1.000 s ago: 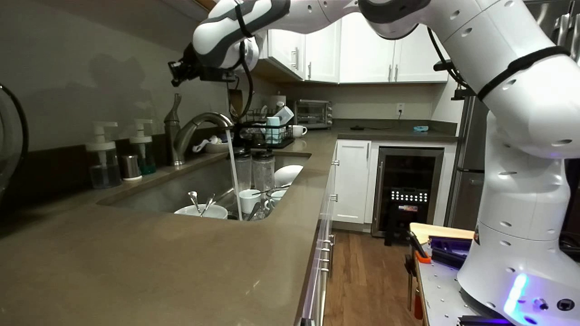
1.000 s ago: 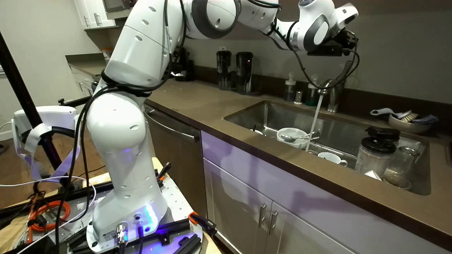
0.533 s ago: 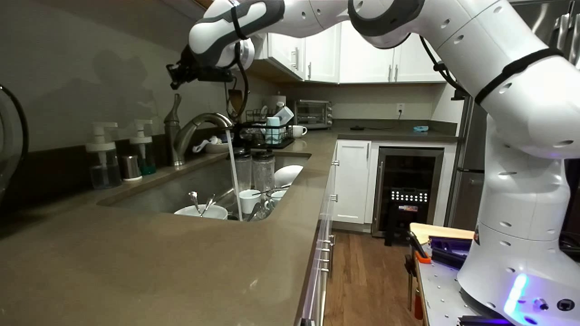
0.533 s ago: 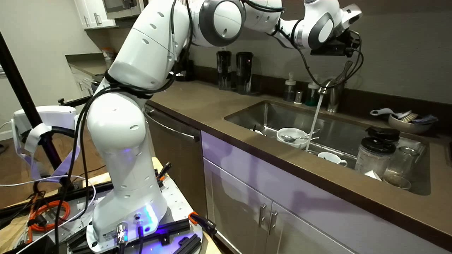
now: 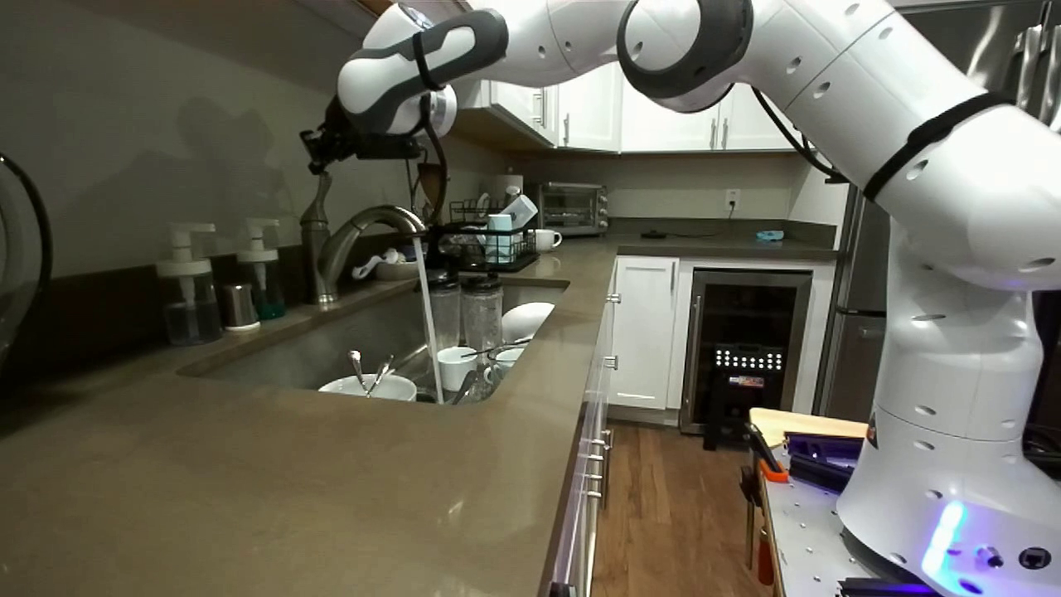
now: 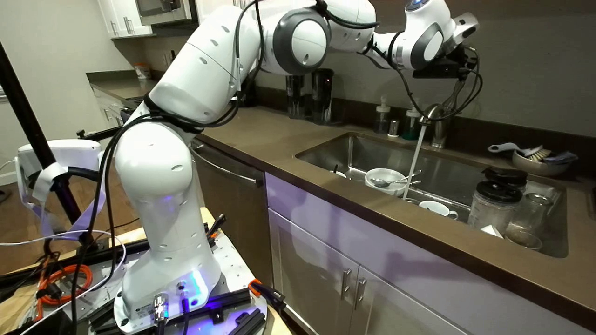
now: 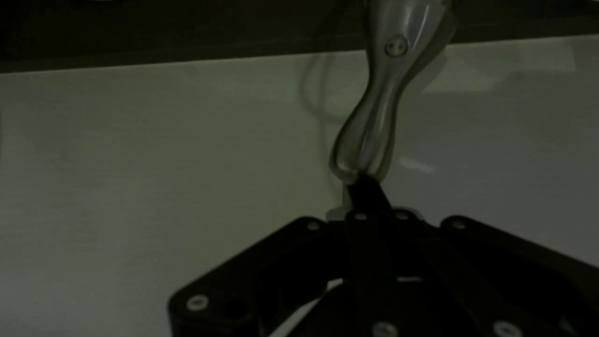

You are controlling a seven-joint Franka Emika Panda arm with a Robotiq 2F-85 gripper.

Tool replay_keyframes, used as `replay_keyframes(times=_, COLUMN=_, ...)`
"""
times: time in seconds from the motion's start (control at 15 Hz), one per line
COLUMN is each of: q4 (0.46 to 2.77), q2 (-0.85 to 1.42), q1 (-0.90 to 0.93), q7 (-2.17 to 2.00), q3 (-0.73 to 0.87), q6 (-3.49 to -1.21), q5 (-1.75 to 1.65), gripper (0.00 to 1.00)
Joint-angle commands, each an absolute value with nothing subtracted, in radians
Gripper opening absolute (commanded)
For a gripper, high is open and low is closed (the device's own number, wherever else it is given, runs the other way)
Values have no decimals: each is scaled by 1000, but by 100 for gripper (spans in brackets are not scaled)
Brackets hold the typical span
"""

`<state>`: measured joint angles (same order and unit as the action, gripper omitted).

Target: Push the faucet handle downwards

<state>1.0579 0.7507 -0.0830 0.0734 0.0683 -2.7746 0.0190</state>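
The faucet handle (image 5: 318,201) is a slim grey-metal lever pointing up from the faucet body, beside the arched spout (image 5: 377,217). In the wrist view the handle (image 7: 372,117) runs down from the top, its rounded tip at my dark fingertips. My gripper (image 7: 367,189) is shut with nothing between its fingers. An exterior view puts the gripper (image 5: 315,166) right at the handle's upper end; whether they touch I cannot tell. Behind cables in an exterior view, the handle (image 6: 455,93) shows partly, under the wrist. Water (image 6: 414,160) runs from the spout.
The wall stands close behind the faucet. Soap dispensers (image 5: 189,286) and a metal cup (image 5: 240,307) sit beside it. The sink (image 6: 368,149) holds a white bowl (image 6: 386,179), a mug (image 6: 437,208) and lidded jars (image 6: 496,204). A loose cable loop (image 6: 470,100) hangs from the wrist near the spout.
My gripper has shifted slightly toward the wall and then lower, from above the handle to its upper end. The arm's elbow has sunk. The handle looks unmoved and the water still runs.
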Motion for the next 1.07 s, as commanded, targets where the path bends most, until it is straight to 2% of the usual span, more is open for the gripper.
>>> replay_keyframes(times=0.0, q4=982, q2=792, q1=-69, q7=33, q3=100, q6=-2731, q5=-23, gripper=4)
replay_keyframes(times=0.47, q4=1001, q2=764, q1=-40, q7=19, q3=179, q6=-2671, q5=-37, gripper=4)
replay_keyframes(times=1.0, q4=991, q2=763, q1=-39, q7=34, q3=182, q6=-2643, q5=-20, gripper=4)
